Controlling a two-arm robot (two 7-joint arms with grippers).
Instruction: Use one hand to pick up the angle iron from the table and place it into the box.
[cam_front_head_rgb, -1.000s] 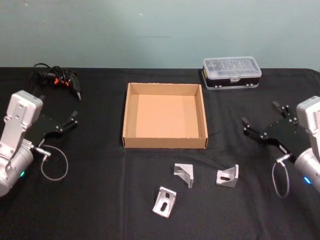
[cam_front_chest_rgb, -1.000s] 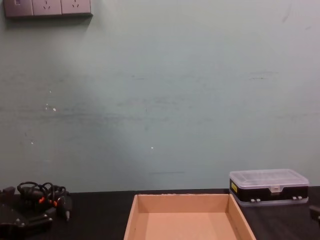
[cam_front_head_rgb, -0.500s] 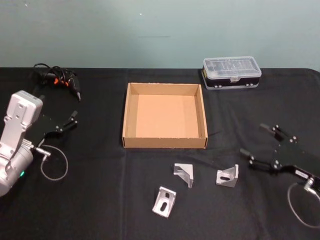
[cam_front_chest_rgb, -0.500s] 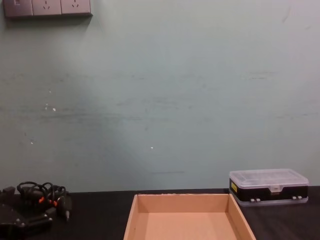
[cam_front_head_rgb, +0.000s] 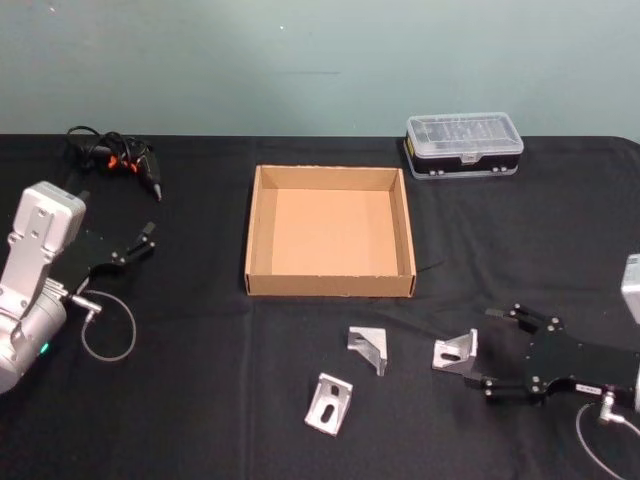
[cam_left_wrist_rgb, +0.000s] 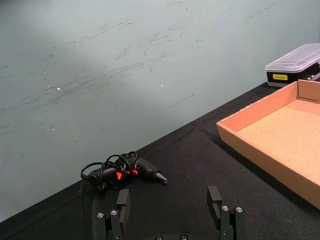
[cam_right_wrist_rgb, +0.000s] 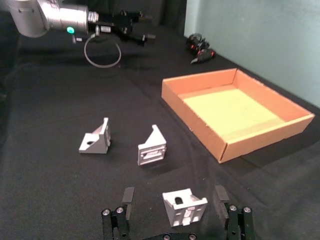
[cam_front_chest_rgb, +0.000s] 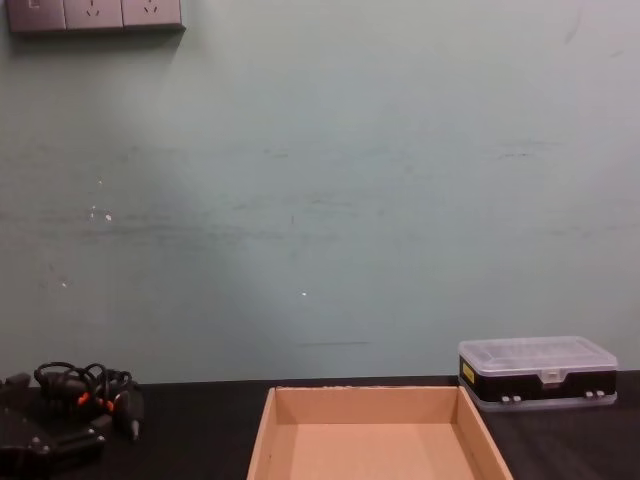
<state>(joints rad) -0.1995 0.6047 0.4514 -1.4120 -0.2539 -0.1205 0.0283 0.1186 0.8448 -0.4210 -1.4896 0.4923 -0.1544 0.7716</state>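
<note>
Near front-right edge of tabletop (cam_front_head_rgb: 200, 400) | right claw (cam_front_head_rgb: 489, 350) wide open, just beside rightmost bracket (cam_front_head_rgb: 455, 352) | box (cam_front_head_rgb: 330, 285) behind, bare tabletop between | left claw (cam_front_head_rgb: 148, 239) wide open, left edge

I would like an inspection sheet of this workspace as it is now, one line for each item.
Surface: matt black tabletop, flat.
Job's things: shallow tan cardboard box, nothing inside; three silver metal angle irons on the tabletop before it: left, middle, right.
Clutter: black plastic case with clear lid, behind the box; black tool with red marks and tangled cord, far left.
Grippers: right pincer open, low, at the right angle iron; left pincer open, parked at left.
Cables: thin grey cable loop at the left wrist.
Surroundings: plain teal wall; grey socket strip high on it.
</note>
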